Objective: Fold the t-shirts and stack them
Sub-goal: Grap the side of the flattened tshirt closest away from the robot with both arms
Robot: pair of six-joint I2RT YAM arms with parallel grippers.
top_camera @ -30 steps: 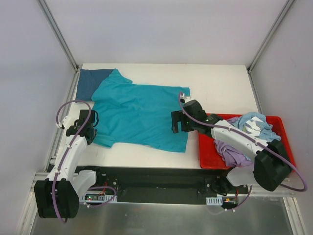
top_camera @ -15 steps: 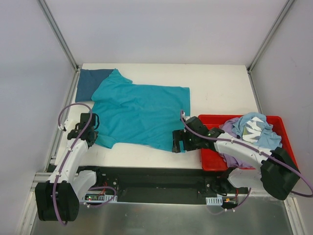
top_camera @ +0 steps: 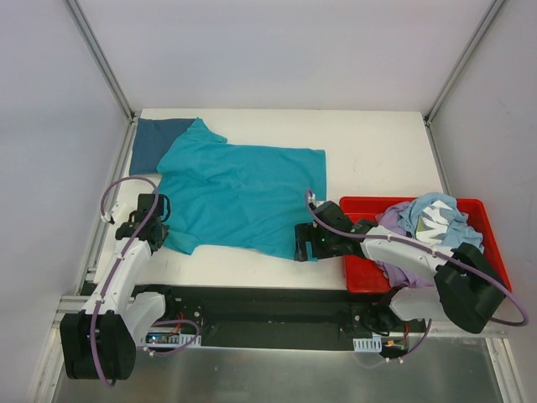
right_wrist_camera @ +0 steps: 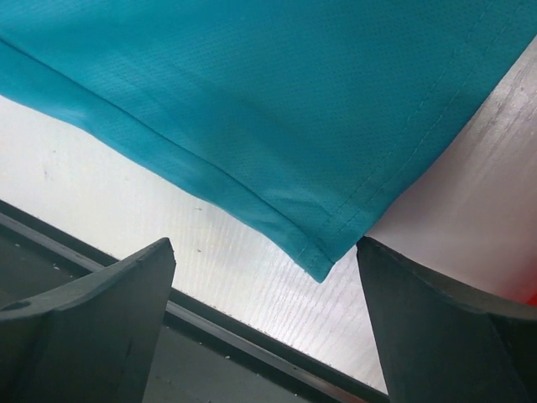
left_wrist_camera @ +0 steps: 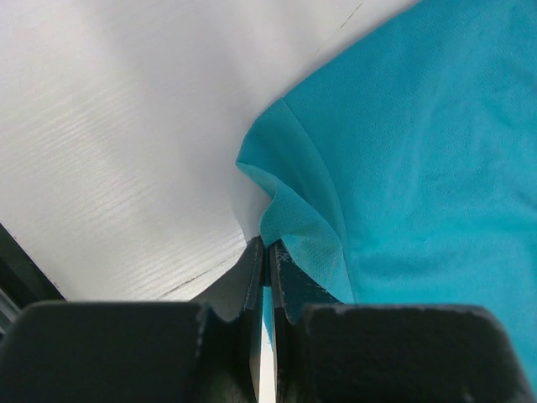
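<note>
The teal t-shirt [top_camera: 239, 197] lay spread flat on the left half of the white table [top_camera: 377, 151], its collar end towards the left and its hem towards the right, with one sleeve reaching the far left corner, where it overlapped a dark blue shirt [top_camera: 158, 138]. The near sleeve lay at the left claw [top_camera: 159, 238], and the left wrist view showed that claw [left_wrist_camera: 267, 250] pressed closed, a raised fold of the sleeve edge [left_wrist_camera: 302, 235] pinched between its dark fingers [left_wrist_camera: 243, 285] just above the table. The left arm ran low from its base up the table's left edge, bent at the elbow. The near right corner of the hem lay at the right claw [top_camera: 304, 243]; in the right wrist view that claw [right_wrist_camera: 264, 252] stood wide open, its two fingers [right_wrist_camera: 117, 294] set on either side of the hem corner [right_wrist_camera: 323, 264] and holding nothing. The right arm reached leftwards, low across the near edge of a red tray [top_camera: 357, 275], which sat on the table to the right of the t-shirt and held a loose pile of shirts [top_camera: 419, 239], lilac and light blue.
</note>
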